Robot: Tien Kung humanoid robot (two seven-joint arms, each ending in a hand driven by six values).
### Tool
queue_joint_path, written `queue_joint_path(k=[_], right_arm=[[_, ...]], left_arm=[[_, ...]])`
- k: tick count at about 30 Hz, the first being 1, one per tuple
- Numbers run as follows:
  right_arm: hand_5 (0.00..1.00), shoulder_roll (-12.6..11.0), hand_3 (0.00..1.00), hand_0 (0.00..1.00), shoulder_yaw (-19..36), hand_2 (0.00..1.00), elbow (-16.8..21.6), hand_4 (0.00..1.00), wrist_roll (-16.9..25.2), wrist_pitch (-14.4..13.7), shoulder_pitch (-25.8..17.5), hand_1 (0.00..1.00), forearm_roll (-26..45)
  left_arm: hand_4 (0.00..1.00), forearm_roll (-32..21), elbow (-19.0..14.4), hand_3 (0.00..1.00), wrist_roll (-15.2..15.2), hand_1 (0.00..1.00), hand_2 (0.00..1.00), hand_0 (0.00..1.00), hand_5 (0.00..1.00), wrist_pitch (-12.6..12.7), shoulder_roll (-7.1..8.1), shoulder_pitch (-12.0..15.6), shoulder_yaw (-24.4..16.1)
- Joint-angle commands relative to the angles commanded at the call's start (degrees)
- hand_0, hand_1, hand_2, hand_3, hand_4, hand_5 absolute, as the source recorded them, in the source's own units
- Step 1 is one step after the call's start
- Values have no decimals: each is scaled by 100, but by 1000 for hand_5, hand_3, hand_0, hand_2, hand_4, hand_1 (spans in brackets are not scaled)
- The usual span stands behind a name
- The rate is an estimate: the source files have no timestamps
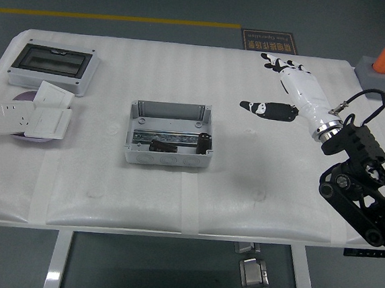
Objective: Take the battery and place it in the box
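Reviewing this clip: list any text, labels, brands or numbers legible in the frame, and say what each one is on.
Floor sign beyond the table's far edge: dark panel with orange lettering, upside down from here, Chinese characters and the words 'Fine Operation'.
White switch plates at the left: no print readable.
Grey box, clear-lidded enclosure, right robot hand: no text visible.
Nothing else in the frame can be quoted.

The right robot hand (289,85) has a glossy white shell over palm and back, with black fingers (271,59) banded white at the joints and a black-and-white thumb. A silver metal ring marks the wrist. From there a thin black cable loops out toward 1 o'clock. Behind it the arm is matte black, built of blocky links and rounded joint housings.
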Motion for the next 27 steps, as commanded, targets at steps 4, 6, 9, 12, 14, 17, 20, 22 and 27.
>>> queue_joint_path(k=[4,6,9,12,14,17,20,22,27], right_arm=[[569,-104,889,884,438,774,74,997,95,-47,-344,757,103],[569,-131,889,884,620,774,109,997,136,-79,-499,757,138],[571,-146,879,868,893,767,162,995,181,-122,-718,747,173],[571,-144,879,868,1111,767,188,995,202,-147,-884,747,185],[575,-137,873,841,1247,762,195,993,212,-162,-996,740,191],[575,-127,873,841,1366,762,205,993,218,-180,-1116,740,184],[564,-116,865,833,1411,754,206,981,220,-187,-1186,736,167],[564,-105,865,833,1424,754,209,981,219,-189,-1205,736,154],[556,-73,862,826,1447,752,214,969,214,-189,-1223,734,132]], left_arm=[[547,29,0,598,4,641,459,626,459,-2,19,-6,19],[547,29,0,598,9,641,459,626,459,-1,27,-3,21],[546,56,0,598,21,641,459,626,459,-4,37,-4,4],[546,72,0,598,27,641,459,626,459,-4,49,-25,-6],[545,75,0,598,27,642,459,626,457,-7,60,-46,-3],[545,83,0,598,28,642,459,626,457,-11,76,-67,-3],[547,19,0,599,26,644,460,625,455,-7,100,-56,42],[547,-60,0,599,22,644,460,625,455,1,124,-31,92],[549,-138,0,598,29,643,459,625,453,12,208,20,108]])
